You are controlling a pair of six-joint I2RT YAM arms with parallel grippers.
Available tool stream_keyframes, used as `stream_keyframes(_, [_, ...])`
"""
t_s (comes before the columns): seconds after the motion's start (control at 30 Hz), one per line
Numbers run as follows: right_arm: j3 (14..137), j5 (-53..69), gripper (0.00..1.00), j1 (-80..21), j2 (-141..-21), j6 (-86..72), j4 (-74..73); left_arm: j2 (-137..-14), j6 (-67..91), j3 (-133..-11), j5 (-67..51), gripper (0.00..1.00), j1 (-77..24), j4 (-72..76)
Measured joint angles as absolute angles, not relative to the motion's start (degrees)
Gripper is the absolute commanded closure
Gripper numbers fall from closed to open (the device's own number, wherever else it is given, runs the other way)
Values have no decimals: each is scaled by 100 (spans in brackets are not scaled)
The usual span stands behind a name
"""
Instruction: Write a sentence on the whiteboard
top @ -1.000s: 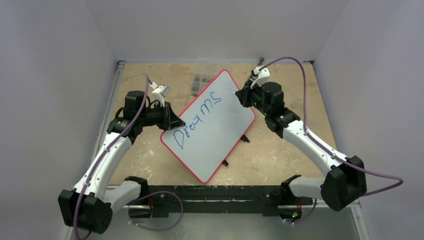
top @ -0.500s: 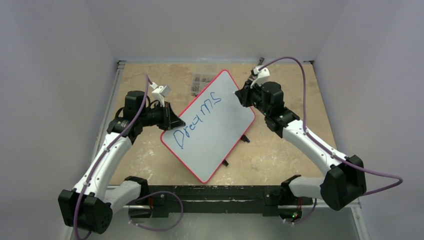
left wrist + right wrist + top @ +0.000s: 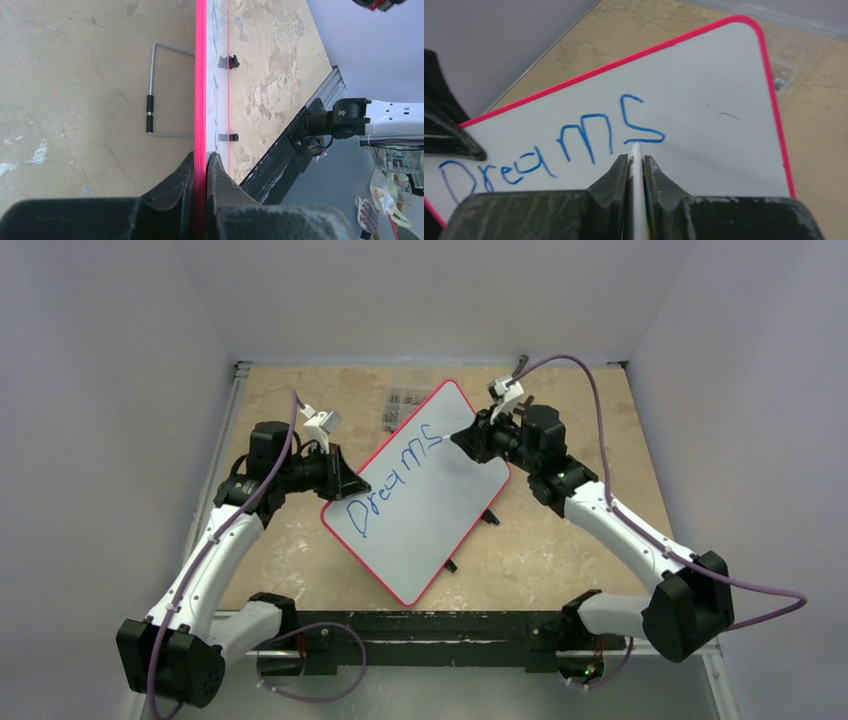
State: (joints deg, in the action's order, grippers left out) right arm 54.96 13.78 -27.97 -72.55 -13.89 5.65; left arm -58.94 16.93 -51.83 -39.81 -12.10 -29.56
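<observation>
I see a beige, mottled table (image 3: 290, 550) with pale scuffs, boxed in by three plain grey-white walls: the back wall (image 3: 430, 300), left wall (image 3: 100, 440) and right wall (image 3: 760, 440). An aluminium rail (image 3: 232, 390) runs along the table's left edge. The light is soft and even, and the shadows are faint. My left wrist view shows bagged clutter (image 3: 395, 192) beyond the table's edge.

Red-rimmed whiteboard (image 3: 201, 75) edge-on, pinched between the two dark left fingers (image 3: 175, 192), a wire stand (image 3: 149, 114) just to its left
</observation>
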Motion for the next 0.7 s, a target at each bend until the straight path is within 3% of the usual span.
stream_keyframes(0.3, [5103, 1640, 100, -4366, -6845, -1302, 537, -5896, 1693, -5183, -3979, 100, -1210, -2954])
stream_keyframes(0.7, [4202, 1026, 100, -5802, -6305, -1420, 1260, -5896, 1695, -5183, -3975, 100, -1210, -2954])
